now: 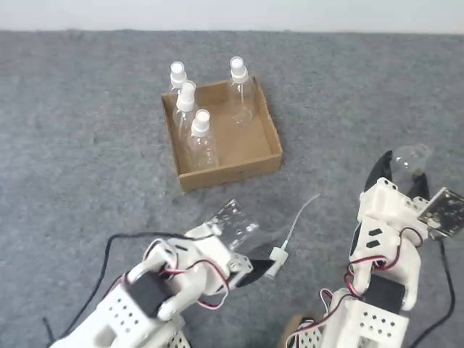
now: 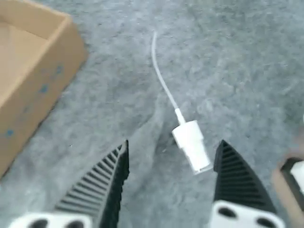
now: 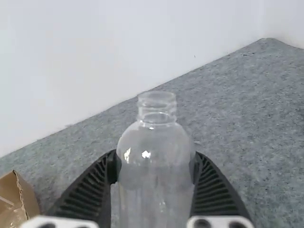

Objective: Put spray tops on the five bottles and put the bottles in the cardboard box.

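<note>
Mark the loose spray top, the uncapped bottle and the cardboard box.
loose spray top (image 2: 192,142), left wrist view, white head.
uncapped bottle (image 3: 154,152), right wrist view, shoulder.
cardboard box (image 1: 232,172), high view, front wall.

the table cover (image 1: 72,145) is grey cloth, matt and fuzzy like carpet. the cardboard box (image 1: 230,170) is brown board with blue spots, matt. the 4 capped bottles (image 1: 203,148) are clear glossy plastic with smooth white plastic tops; the uncapped bottle (image 3: 152,137) is the same shiny clear plastic. the loose spray top (image 2: 191,145) is smooth white plastic with a thin translucent tube. the left gripper (image 2: 173,147) and right gripper (image 3: 154,160) are matt black ribbed plastic at the tips, white plastic behind.
</note>
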You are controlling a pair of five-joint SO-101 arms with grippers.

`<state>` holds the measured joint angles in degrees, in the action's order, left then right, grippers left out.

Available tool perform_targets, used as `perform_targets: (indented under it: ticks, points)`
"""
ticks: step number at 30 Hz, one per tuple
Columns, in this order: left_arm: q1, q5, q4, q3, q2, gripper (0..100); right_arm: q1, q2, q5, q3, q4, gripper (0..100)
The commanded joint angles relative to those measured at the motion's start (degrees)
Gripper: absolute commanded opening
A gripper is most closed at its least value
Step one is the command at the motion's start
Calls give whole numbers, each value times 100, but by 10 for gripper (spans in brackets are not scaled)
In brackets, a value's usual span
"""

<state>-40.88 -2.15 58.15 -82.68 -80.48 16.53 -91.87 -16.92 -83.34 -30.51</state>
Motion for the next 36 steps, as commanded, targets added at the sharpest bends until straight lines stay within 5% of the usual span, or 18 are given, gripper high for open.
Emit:
perform_targets:
  ticks: [1,9,20,36]
  points:
    - [-316,-316,-721,637,1424,276,84,-163,-132,70,145,69]
    - [-571,-580,-1327,1464,3701,276,84,-154,-132,62,145,69]
    - [-571,-580,-791,3301,6769,269,66,-154,-123,62,145,69]
    - [-571,-580,202,5007,8659,12,66,-154,-114,53,136,69]
